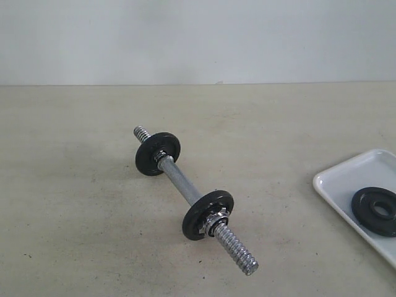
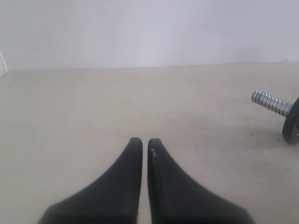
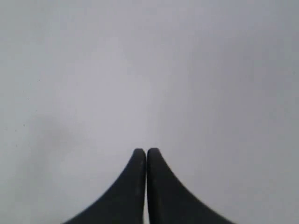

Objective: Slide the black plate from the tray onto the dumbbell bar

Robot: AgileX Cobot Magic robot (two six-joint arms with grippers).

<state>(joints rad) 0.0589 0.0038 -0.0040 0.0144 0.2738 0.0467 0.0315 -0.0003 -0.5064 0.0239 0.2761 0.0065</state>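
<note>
- Black plate [image 1: 374, 211] lies flat in the tray [image 1: 346, 176], at the exterior view's right edge; we judge the right arm nearer
- dumbbell bar [image 1: 179, 179] runs far-left to near-right; its bare threaded end points tray-ward
- left gripper [image 2: 145, 142] and right gripper [image 3: 146, 151] both closed, holding nothing

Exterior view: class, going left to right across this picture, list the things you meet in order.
Far threaded end of the dumbbell bar → far black disc → near black disc → near threaded end → tray → black plate lying in it.
</note>
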